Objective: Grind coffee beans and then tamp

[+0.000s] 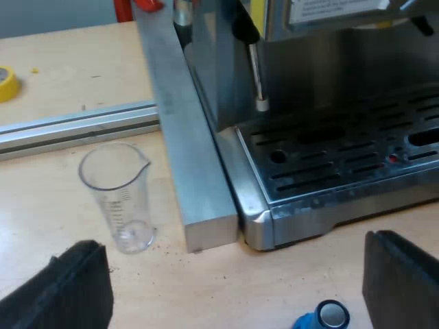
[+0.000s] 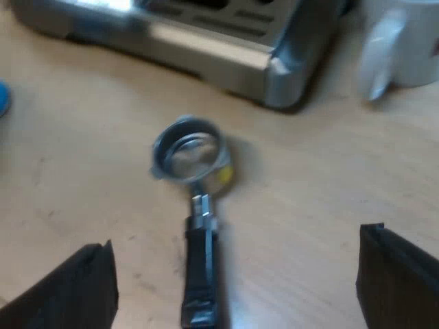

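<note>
1. hovering over the table, left gripper is spread wide and grips nothing; open wood between its fingers.
2. measuring glass stands upright, near the end of a metal rail but clear of it; the rail end sits against the corner of the espresso machine.
3. blue tamper on the table just off the drip tray's front edge, near one left finger, not touching.
4. right gripper spread wide over the metal holder, which lies loose on the table, basket toward the machine's front edge with a gap between.
5. dark handle runs back between the right fingers, touching neither.
6. white mug by the machine's corner, well apart from the holder.
</note>
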Controlling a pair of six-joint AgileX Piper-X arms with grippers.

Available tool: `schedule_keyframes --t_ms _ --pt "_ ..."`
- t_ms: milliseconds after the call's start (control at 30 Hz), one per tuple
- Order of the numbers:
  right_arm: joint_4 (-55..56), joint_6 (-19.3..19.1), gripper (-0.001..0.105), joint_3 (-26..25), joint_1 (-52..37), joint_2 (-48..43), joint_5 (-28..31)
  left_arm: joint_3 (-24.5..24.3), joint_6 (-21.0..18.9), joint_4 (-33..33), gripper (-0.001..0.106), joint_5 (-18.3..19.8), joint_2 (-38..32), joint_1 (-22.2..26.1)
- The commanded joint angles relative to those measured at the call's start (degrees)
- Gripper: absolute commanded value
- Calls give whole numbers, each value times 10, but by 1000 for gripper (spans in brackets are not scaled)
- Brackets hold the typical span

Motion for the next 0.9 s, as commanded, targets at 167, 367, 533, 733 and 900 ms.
schedule_keyframes --t_ms 167,367,533,733,900 --pt "-46 -40 72 -3 91 54 -21 -5 -1 -8 75 15 0 -45" --pt "-109 -65 72 7 170 80 -22 -5 8 -8 75 17 4 -72" --pt "-207 -51 72 59 246 83 -4 -5 19 -8 75 28 35 -88" --pt "-345 -9 72 129 323 83 52 -5 30 -8 75 41 83 -88" --pt "-455 -1 72 182 379 85 73 -3 34 -8 75 41 99 -88"
